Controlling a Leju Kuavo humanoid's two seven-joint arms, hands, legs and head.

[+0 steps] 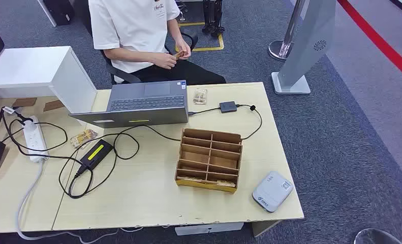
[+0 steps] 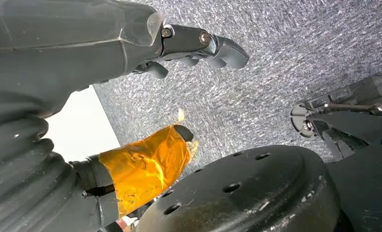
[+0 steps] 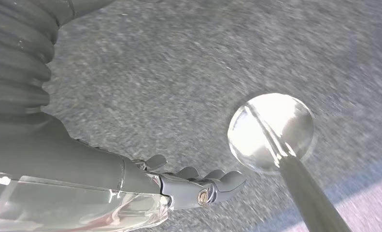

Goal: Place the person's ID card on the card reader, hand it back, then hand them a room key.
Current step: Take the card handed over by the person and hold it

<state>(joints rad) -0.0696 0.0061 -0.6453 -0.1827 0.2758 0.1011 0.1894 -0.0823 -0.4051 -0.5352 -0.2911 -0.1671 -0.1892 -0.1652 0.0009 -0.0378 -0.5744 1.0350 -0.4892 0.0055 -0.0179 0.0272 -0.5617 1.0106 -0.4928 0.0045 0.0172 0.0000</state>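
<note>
Meanwhile my left hand (image 2: pixel 198 46) and right hand (image 3: pixel 198 186) hang over the carpet holding nothing, fingers loosely apart, while the person (image 1: pixel 132 30) beyond the desk's (image 1: pixel 137 198) far edge holds the ID card (image 1: pixel 180 53), and the card reader (image 1: pixel 272 191) sits at the near right corner.

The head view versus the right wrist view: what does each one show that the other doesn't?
The head view looks down on a wooden table bearing a laptop, a divided wooden box and a grey card reader. A seated person across the table holds a small card in both hands. The right wrist view shows the robot's right hand hanging empty above the floor, its fingers loosely apart, near a shiny round post base. Both show grey carpet.
</note>
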